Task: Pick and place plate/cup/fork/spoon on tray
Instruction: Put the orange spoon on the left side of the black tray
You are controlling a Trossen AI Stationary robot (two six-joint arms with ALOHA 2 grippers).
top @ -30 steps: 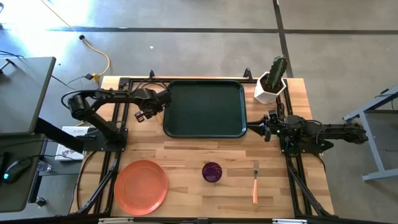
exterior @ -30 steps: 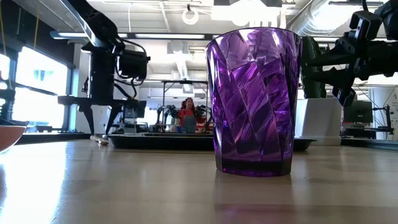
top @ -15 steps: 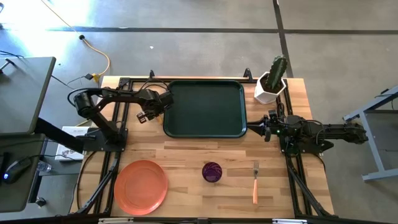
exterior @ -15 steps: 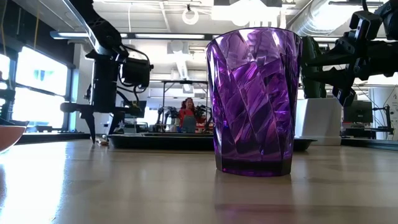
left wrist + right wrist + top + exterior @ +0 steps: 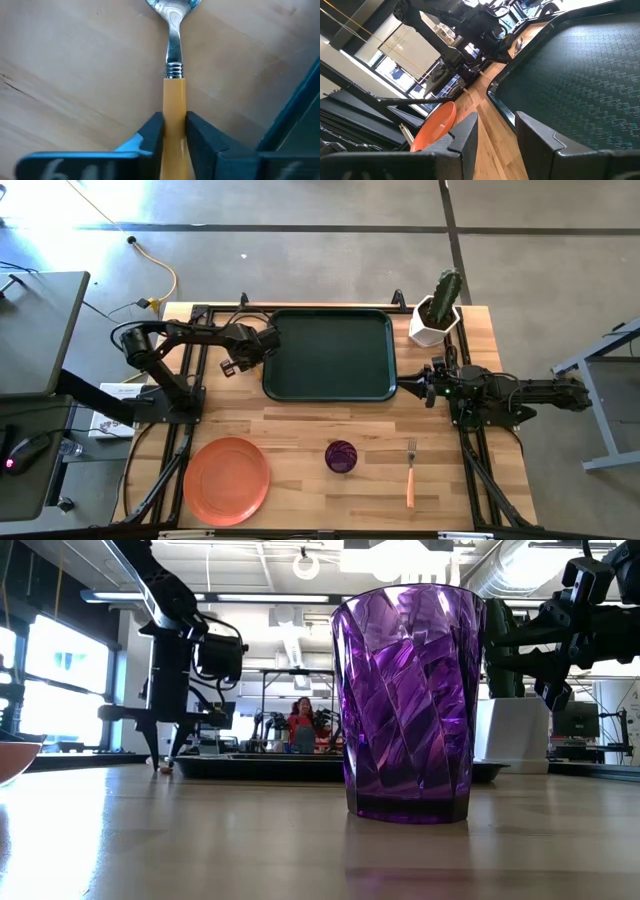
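My left gripper (image 5: 233,364) stands just left of the dark green tray (image 5: 330,385), pointing down, shut on the spoon (image 5: 174,60). The spoon has an orange handle and a silver bowl. My right gripper (image 5: 422,388) is open and empty at the tray's right rim, above the table. The orange plate (image 5: 226,480), the purple cup (image 5: 341,456) and the fork (image 5: 410,473) rest on the wood near the front edge. The cup (image 5: 408,705) stands upright. My left gripper pinches the spoon's orange handle (image 5: 174,107) between its two fingers (image 5: 151,131), a little behind the metal neck. The fingers come from above and lie across the handle. The bowl end (image 5: 172,6) lies close over the wood; whether it touches, I cannot tell.
A white planter with a green cactus (image 5: 436,312) stands at the far right corner, beside the tray. Bare wood lies between the tray and the front row of tableware. A person (image 5: 301,725) shows far back in the room.
My left gripper has come down beside the tray's left rim onto the spoon. In the low view its fingers reach the table and stand closer together than half a second ago. The spoon stays where it was.
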